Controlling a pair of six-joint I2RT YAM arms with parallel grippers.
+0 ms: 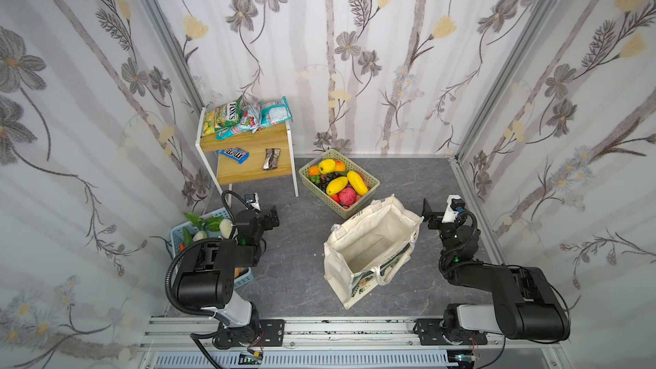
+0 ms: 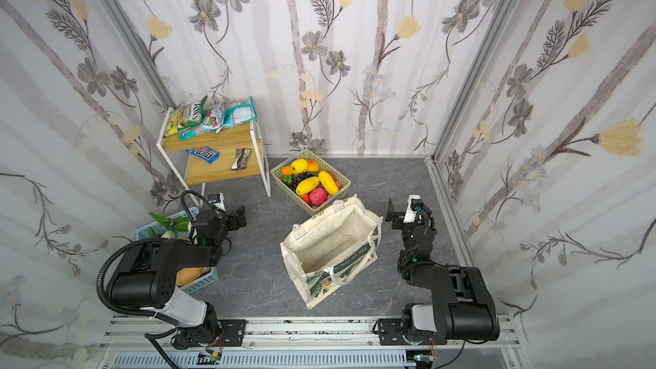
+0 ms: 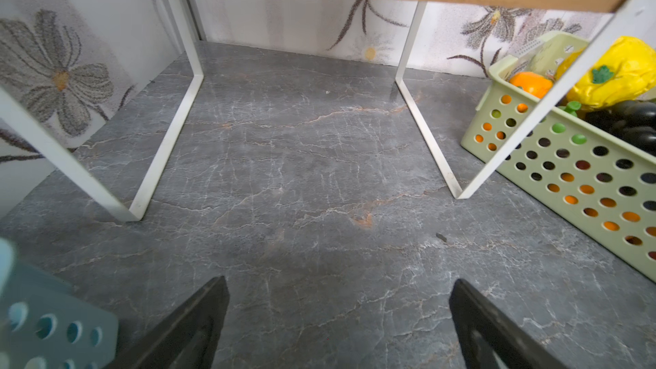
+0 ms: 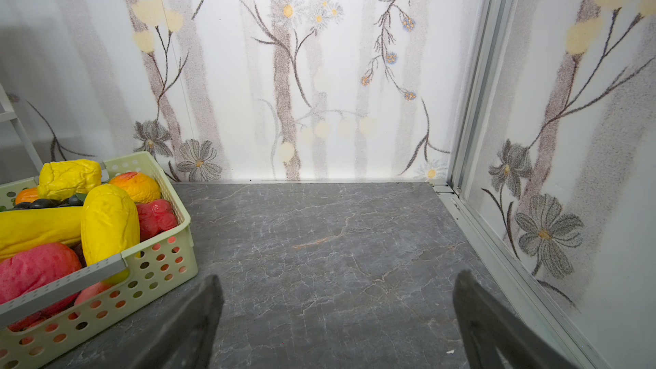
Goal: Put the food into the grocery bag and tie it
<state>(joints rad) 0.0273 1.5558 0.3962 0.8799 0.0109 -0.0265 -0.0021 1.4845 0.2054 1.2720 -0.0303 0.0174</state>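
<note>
The grocery bag stands upright and open-mouthed mid-floor, with nothing inside. Food lies in three places. A yellow mango, dark grapes and a pink knobbly ball fill the light green basket behind the bag. The FOX'S packet and brown bar wrapper lie on the shelf. My left gripper hovers open over bare floor left of the bag. My right gripper is open beside the bag's right edge, holding nothing.
A white-framed wooden two-tier shelf stands back left, its legs ahead of the left gripper. A light blue basket of vegetables sits under the left arm. Flowered walls close three sides, and an aluminium rail runs along the front.
</note>
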